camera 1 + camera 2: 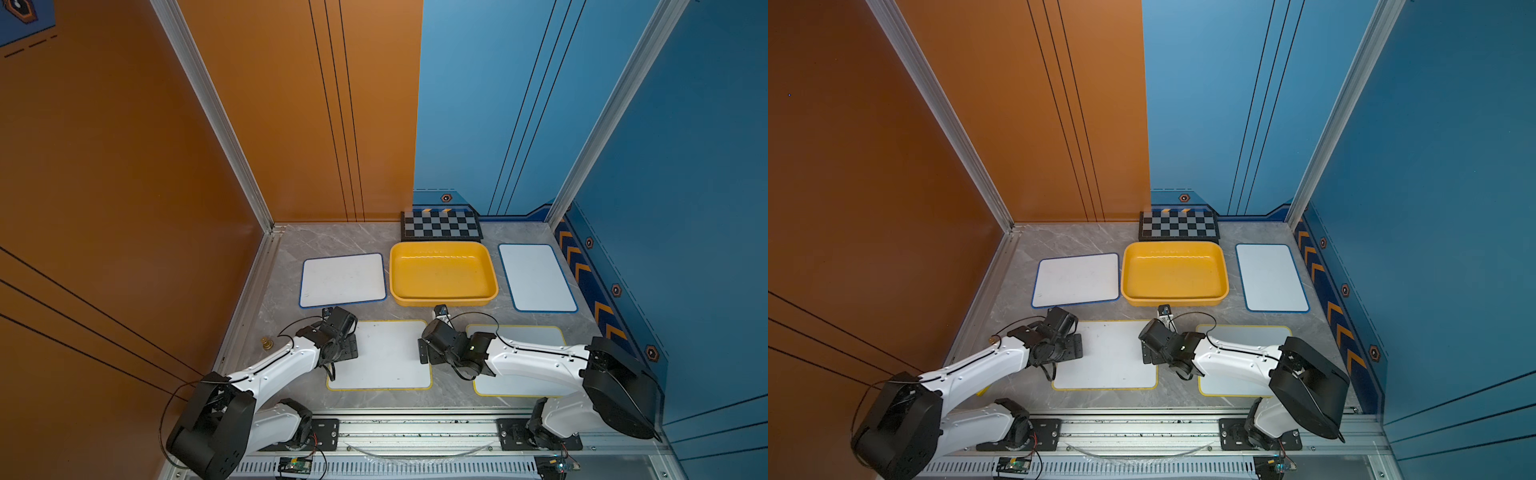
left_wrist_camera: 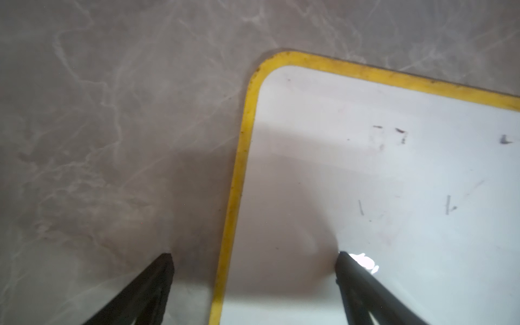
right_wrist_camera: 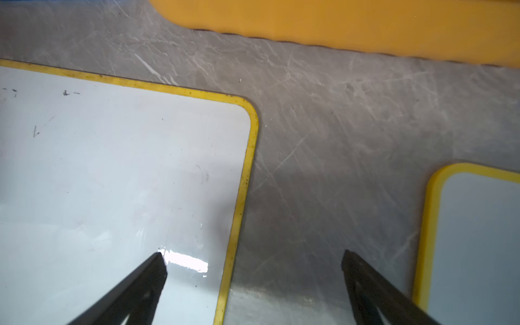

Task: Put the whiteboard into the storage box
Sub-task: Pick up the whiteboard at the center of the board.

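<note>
The storage box [image 1: 444, 300] sits between whiteboards [image 1: 343, 280] — blue-rimmed.

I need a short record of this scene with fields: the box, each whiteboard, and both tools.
storage box: yellow, empty, in front of the checkerboard
left blue-edged whiteboard: lying flat, left of box
right blue-edged whiteboard: lying flat, right of box
middle yellow-edged whiteboard: lying flat, nearer the arms
right yellow-edged whiteboard: partly hidden under right arm
left tool: open, straddling the middle board's left edge
right tool: open, straddling its right edge
held: nothing
</note>
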